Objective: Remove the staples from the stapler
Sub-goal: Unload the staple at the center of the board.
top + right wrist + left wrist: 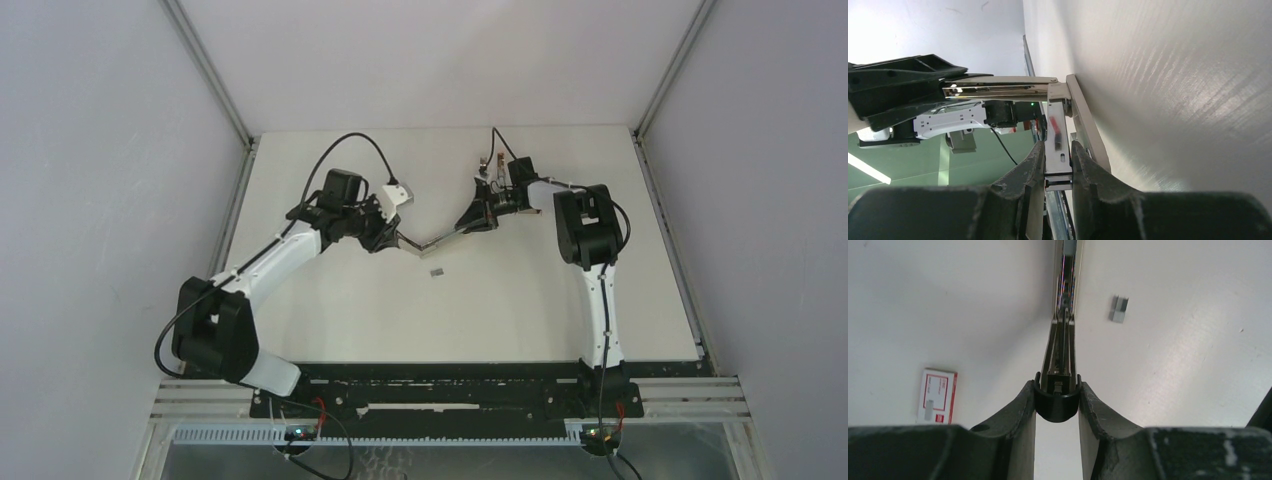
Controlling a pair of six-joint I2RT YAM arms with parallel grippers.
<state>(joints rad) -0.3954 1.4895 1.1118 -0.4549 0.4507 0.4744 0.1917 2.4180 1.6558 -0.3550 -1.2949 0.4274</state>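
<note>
The stapler (440, 240) hangs swung open in a shallow V between both arms, above the white table (330, 310). My left gripper (388, 235) is shut on its black rounded end (1057, 402), and the metal channel (1066, 295) runs away from the fingers. My right gripper (490, 208) is shut on a silver metal part of the stapler (1058, 150); the silver top arm (903, 95) and the shiny magazine rail (998, 89) reach left from there. A short strip of staples (436, 272) lies on the table below the stapler, also seen as a grey strip (1118, 309) in the left wrist view.
A small red-and-white box (937, 396) lies flat on the table left of my left fingers. The enclosure's grey walls and metal posts (210, 75) stand around the table. The arm bases sit on the black rail (440, 385) at the near edge.
</note>
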